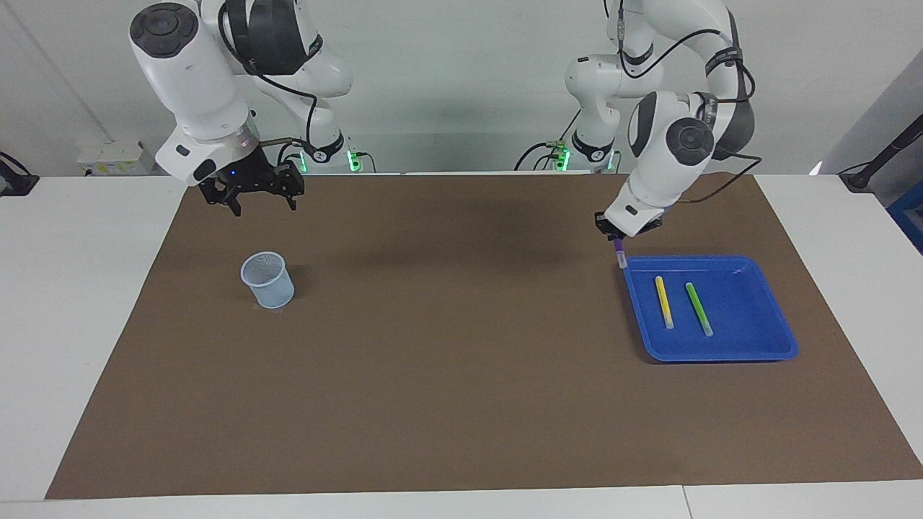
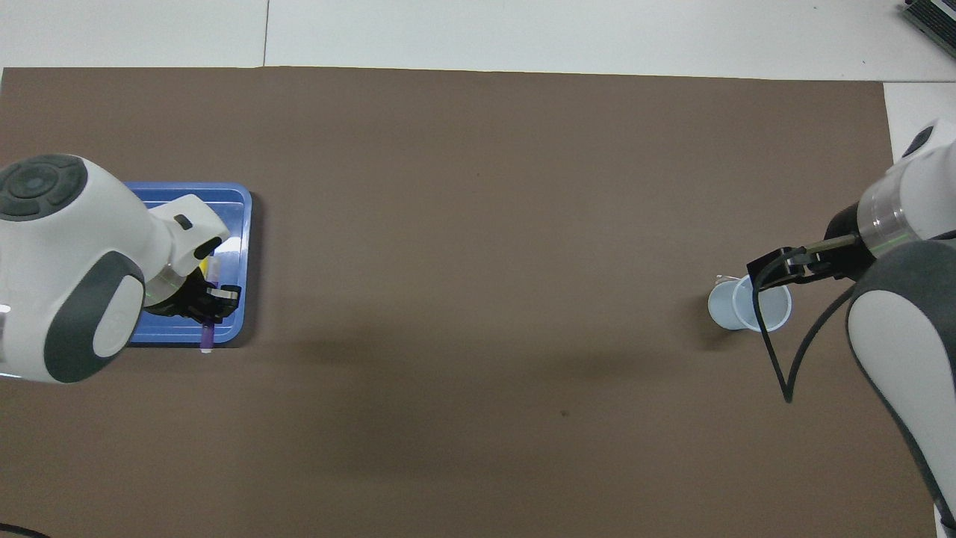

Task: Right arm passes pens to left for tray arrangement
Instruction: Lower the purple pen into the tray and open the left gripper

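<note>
Three slim marker pens, each with a pale end. The yellow pen [image 1: 663,301] and the green pen [image 1: 698,308] lie flat and side by side, not touching, on the floor of the tray [image 1: 750,349] — a shallow, bright-blue square with rounded corners and a raised rim, resting on the brown mat [image 1: 461,389] toward the left arm's end of the table. The purple pen [image 1: 619,254] is nearly level, pale end away from the robots, clamped in the closed fingers of the left gripper [image 1: 617,236], over the tray's corner nearest the robots and the table's middle; it is well above the rim. In the overhead view the left gripper [image 2: 213,299] and purple pen [image 2: 207,332] show over the tray [image 2: 240,224] edge nearest the robots.

The right gripper [image 1: 262,203], blue light at its base, waits in the air with its jaws spread apart and empty, over the mat at the right arm's end, above ground about as far from the robots as the cup.

One translucent pale-blue cup [image 1: 267,280] stands upright on the mat — well apart from the tray. Count: three pens, one tray, one cup, two arms.
</note>
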Controlling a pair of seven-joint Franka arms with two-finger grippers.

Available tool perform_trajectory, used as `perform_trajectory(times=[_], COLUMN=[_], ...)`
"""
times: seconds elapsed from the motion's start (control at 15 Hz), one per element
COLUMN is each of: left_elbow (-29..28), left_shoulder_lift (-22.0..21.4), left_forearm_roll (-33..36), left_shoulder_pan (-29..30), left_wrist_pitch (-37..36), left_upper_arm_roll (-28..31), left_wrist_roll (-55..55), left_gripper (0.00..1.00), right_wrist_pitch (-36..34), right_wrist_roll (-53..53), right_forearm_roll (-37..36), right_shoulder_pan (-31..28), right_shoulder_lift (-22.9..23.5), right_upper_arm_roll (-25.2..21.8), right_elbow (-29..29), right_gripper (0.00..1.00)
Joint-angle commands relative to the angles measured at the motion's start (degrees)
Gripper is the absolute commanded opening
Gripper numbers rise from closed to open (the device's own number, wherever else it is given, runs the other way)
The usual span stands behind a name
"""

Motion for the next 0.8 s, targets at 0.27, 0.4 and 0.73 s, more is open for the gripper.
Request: perform_trajectory(times=[0.27, 0.4, 0.73], left_elbow=[5.8, 5.4, 5.3], left_shoulder_lift=[4.0, 5.3, 11.3], left_forearm_roll=[7.0, 6.3, 2.9], left_shoulder_pan=[12.9, 16.6, 19.5], left_wrist_pitch=[6.1, 9.1, 15.6], left_upper_arm_roll=[-0.6, -0.7, -0.7], left_wrist_roll=[13.0, 17.0, 19.4], left_gripper=[0.00, 0.00, 0.00], right_wrist_pitch=[2.2, 2.3, 2.2], right_wrist_roll=[-0.3, -0.2, 0.0], right_forearm_roll=[-0.8, -0.8, -0.9], right_shoulder_pan=[0.0, -0.1, -0.3], right_shoulder_lift=[-1.7, -1.7, -1.9], right_upper_arm_roll=[-1.2, -1.2, -1.2], right_elbow=[-3.0, -2.7, -1.9], right_gripper=[1.00, 1.00, 1.00])
